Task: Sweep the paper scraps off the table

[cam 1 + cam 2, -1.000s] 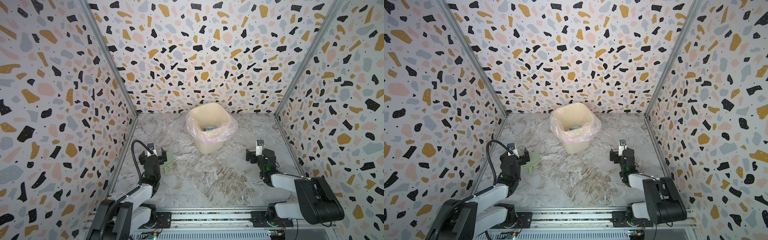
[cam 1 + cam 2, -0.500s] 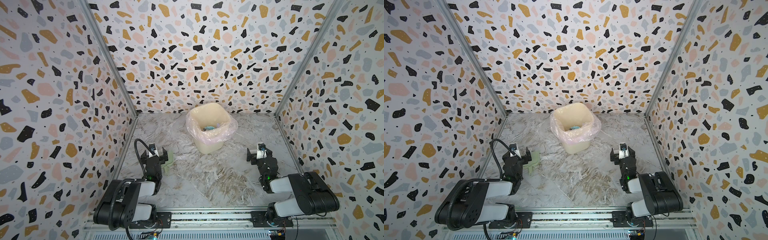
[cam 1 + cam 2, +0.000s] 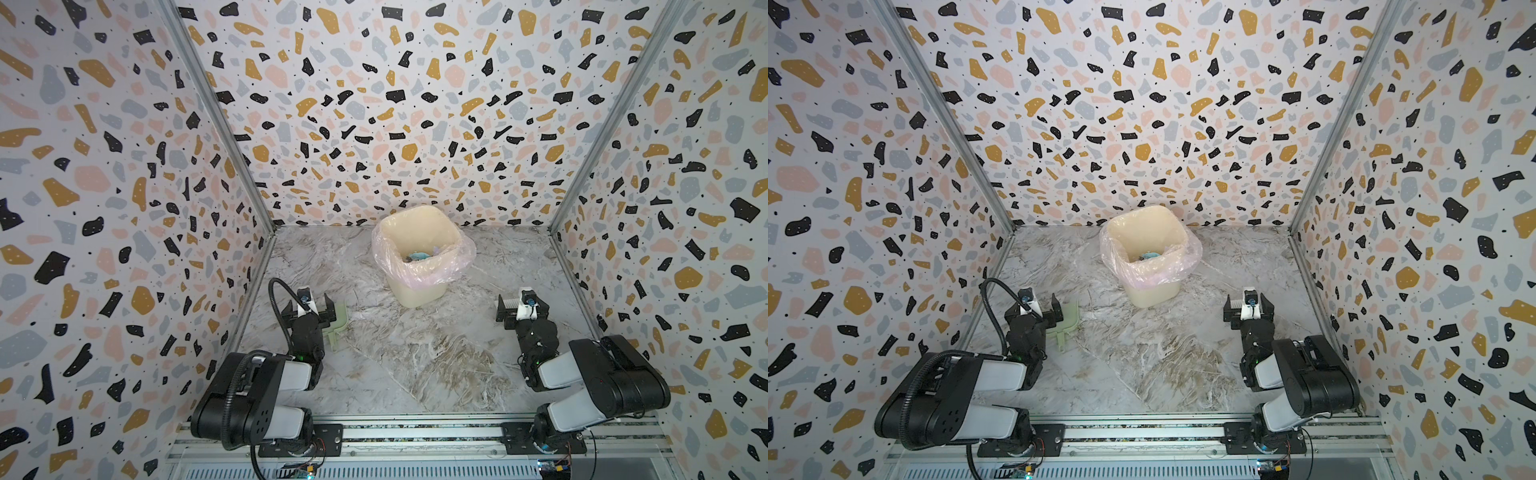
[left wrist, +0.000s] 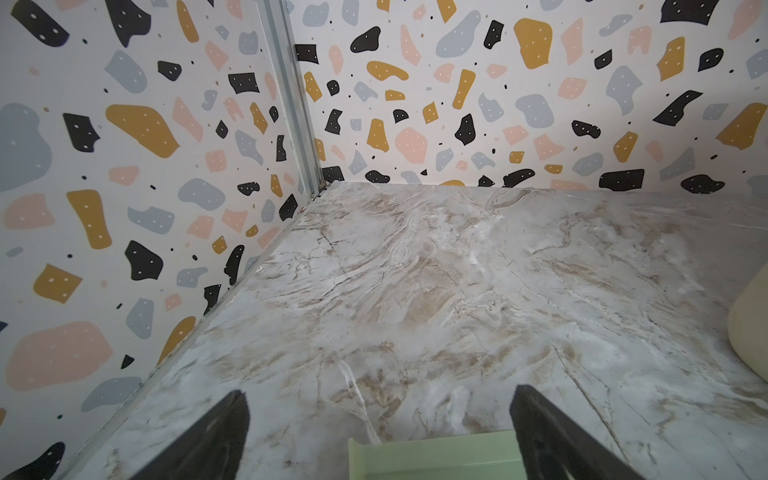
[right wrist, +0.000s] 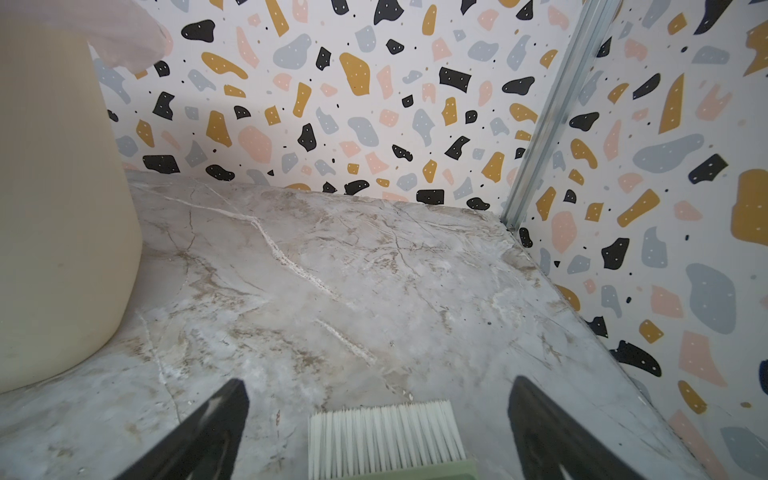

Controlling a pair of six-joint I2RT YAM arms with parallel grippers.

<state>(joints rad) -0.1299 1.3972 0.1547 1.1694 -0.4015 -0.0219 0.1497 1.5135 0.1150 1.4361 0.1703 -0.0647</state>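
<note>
We see crumpled paper scraps (image 3: 419, 256) down in the cream square bin (image 3: 415, 291) on the marbled worktop (image 3: 415, 357); left jaws wide above the pale green dustpan (image 3: 340, 320), right jaws wide above the white-bristled brush (image 5: 384, 436)

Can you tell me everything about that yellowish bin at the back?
The bin looks like pale cream plastic, squarish with rounded corners. It stands upright on the marble table near the back wall, about midway across. A thin, see-through pink liner is folded out over its rim. Down inside lie a few paper scraps, light blue and lavender. Nothing else touches it.
</note>
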